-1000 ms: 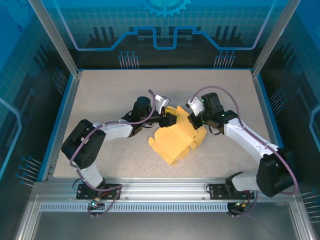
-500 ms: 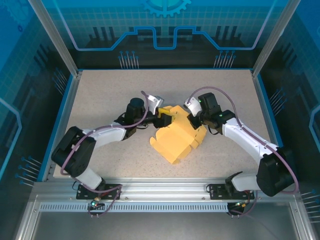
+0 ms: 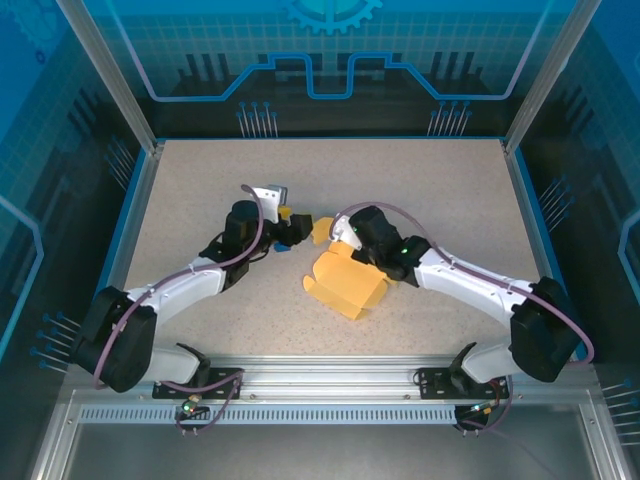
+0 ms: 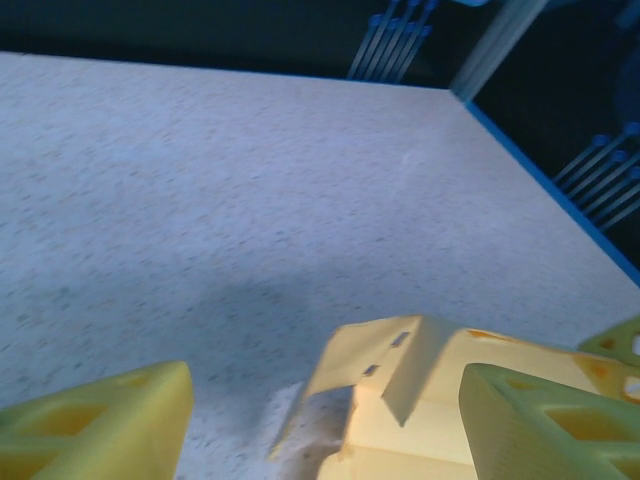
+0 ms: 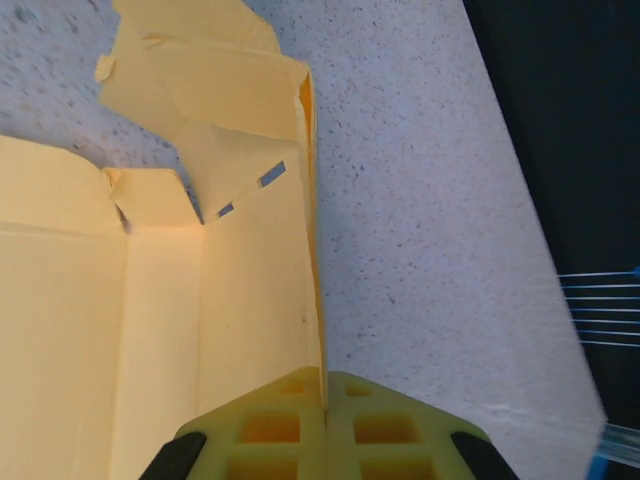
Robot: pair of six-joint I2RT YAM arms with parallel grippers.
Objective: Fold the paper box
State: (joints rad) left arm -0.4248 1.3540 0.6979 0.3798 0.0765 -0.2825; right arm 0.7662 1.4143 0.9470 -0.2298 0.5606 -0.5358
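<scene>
We see the paper box [image 3: 345, 288] just below the centre of the overhead frame, its upper edge pinched by the right gripper [image 5: 325, 425]. In the right wrist view one upright wall runs straight into the seam between the two clenched fingers. The left gripper [image 3: 283, 228] sits just left of the box, jaws spread wide and grasping nothing. In its wrist view a slotted flap stands low in the frame between the two fingers [image 4: 100, 425]; we cannot tell whether it touches the right-hand one.

The box is thin pale yellow card, half raised, with creased panels, small slots and a crumpled flap at the upper left of the right wrist frame. The fingers are yellow-green plastic with square hollows.

The table [image 3: 200, 190] is speckled beige with a blue edge, set inside aluminium posts and blue printed panels.
</scene>
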